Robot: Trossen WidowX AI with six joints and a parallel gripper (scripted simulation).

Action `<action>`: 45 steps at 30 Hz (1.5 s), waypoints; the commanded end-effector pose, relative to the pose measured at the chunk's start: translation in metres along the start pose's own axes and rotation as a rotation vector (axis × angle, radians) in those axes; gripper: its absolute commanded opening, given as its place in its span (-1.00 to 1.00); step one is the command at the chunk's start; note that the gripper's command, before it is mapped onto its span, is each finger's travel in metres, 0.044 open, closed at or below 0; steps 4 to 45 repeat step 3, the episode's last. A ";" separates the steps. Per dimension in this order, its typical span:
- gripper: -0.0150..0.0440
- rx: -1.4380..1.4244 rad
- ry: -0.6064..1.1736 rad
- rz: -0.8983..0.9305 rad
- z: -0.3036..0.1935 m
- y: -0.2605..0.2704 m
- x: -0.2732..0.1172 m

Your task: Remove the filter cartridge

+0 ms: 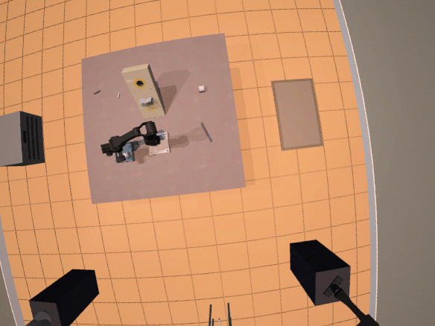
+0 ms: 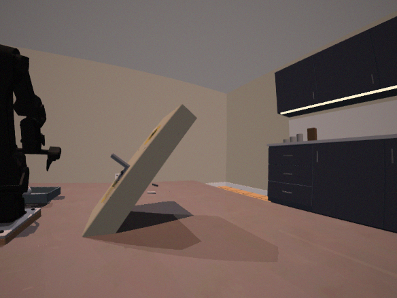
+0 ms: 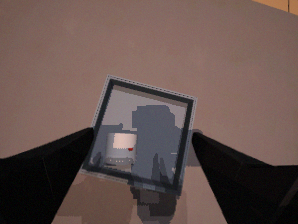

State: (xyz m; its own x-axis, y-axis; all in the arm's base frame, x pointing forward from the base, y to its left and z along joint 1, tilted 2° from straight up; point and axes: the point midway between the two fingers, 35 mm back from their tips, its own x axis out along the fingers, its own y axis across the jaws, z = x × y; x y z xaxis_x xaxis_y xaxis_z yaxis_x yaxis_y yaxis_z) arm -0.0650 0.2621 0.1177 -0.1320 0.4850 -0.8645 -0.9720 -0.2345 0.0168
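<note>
Dark cabinet: a grey and black slatted box (image 1: 33,139) stands on the tiled floor at the far left of the top view, beyond the tabletop (image 1: 194,167) (image 2: 204,272) (image 3: 50,50).
Dark stick: a little dark stick (image 1: 97,92) (image 2: 155,185) lies left of the panel, with a small pale piece (image 1: 118,95) (image 2: 151,192) nearer to it.
Gripper: the gripper (image 1: 115,153) (image 2: 35,171) (image 3: 144,134) points down over the tray, its two fingers wide apart with nothing between them.
Cartridge: the white filter cartridge (image 3: 121,147), with a red spot on its side, lies inside the tray, below the gripper and towards the left finger in the wrist view; I can't make out its slots.
Tray: the open blue-grey tray (image 1: 130,160) (image 2: 51,195) (image 3: 152,90) holds the cartridge, and the arm's shadow falls across its floor.
Service panel: the cream slab (image 1: 154,94) (image 2: 153,170) leans well clear of the gripper; its upper yellow-ringed hole (image 1: 139,82) looks dark and vacant, while a grey flap (image 1: 146,100) (image 2: 119,160) juts out lower down.
Arm base: the pale plate (image 1: 164,149) (image 2: 34,213) sits just beside the tray.
White block: a small block (image 1: 201,88) rests right of the panel.
Grey rod: a thin rod (image 1: 206,132) lies right of the base.
</note>
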 end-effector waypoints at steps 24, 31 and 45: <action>1.00 0.000 0.000 0.000 0.000 0.000 0.000; 1.00 0.000 0.000 0.000 0.000 0.000 0.000; 1.00 0.000 0.000 0.000 0.000 0.000 0.000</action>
